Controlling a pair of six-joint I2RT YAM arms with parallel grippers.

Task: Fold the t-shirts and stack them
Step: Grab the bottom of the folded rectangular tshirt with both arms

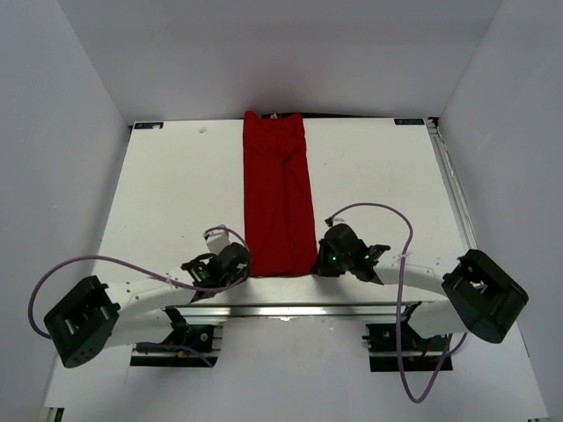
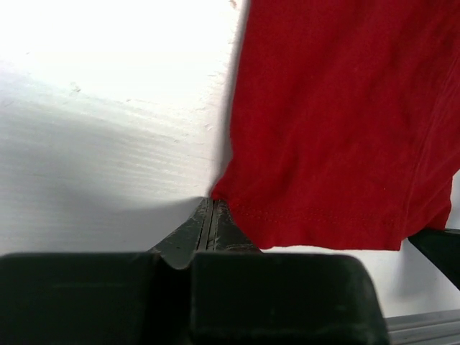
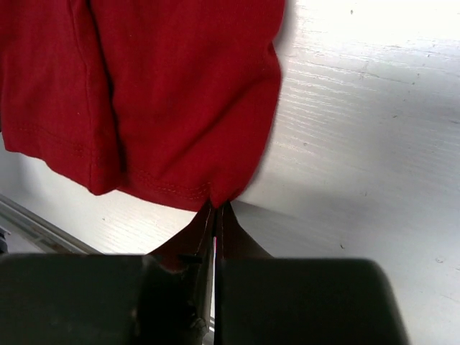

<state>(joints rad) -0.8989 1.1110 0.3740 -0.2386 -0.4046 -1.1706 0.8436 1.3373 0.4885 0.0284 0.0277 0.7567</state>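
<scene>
Here's the bright red soft cloth t-shirt (image 1: 278, 193), folded lengthwise into a long narrow strip and lying flat down the middle of the matte white table (image 1: 167, 202), collar end at the far edge, stitched hem at the near edge just by the ribbed aluminium rail (image 1: 299, 309). The black left gripper (image 2: 210, 206) has its fingers pressed together on the hem's left corner, and the black right gripper (image 3: 217, 210) pinches the right corner the same way, cloth puckering into its tips. Soft lengthwise creases run along the fabric, and plain white walls (image 1: 62, 132) box in the table on three sides
</scene>
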